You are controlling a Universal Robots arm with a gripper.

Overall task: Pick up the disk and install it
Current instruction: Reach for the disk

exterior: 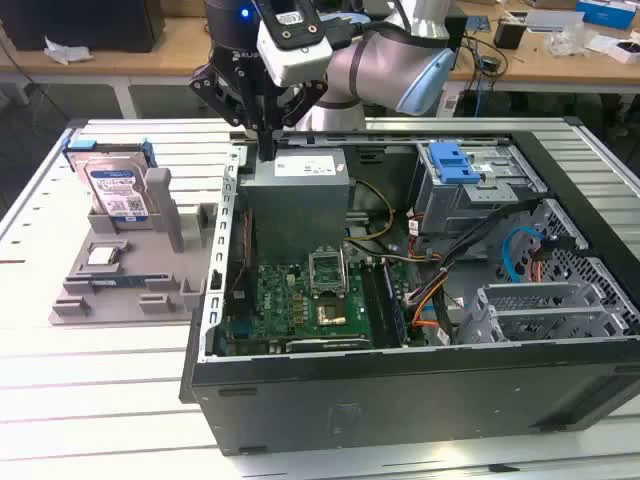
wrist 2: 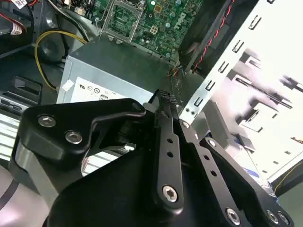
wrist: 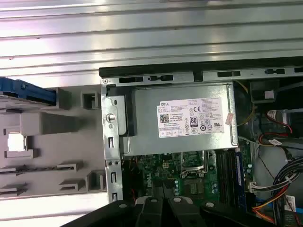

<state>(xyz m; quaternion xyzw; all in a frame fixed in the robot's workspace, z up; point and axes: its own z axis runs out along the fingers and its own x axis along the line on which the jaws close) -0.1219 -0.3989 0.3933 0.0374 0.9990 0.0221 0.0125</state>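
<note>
While propped in holder (exterior: pixel 130 295), disk (exterior: pixel 115 188) long axis near-vertical.

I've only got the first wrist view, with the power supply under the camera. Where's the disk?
Observer: In the exterior view the disk stands upright in the grey holder, outside the case, on the exterior view's left.
Operator: Am I holding anything?
Observer: No; the second wrist view shows the gripper with jaws shut on nothing.
Operator: How near the disk am I?
Observer: Apart from it: the gripper hangs over the case's edge beside the power supply.
</note>
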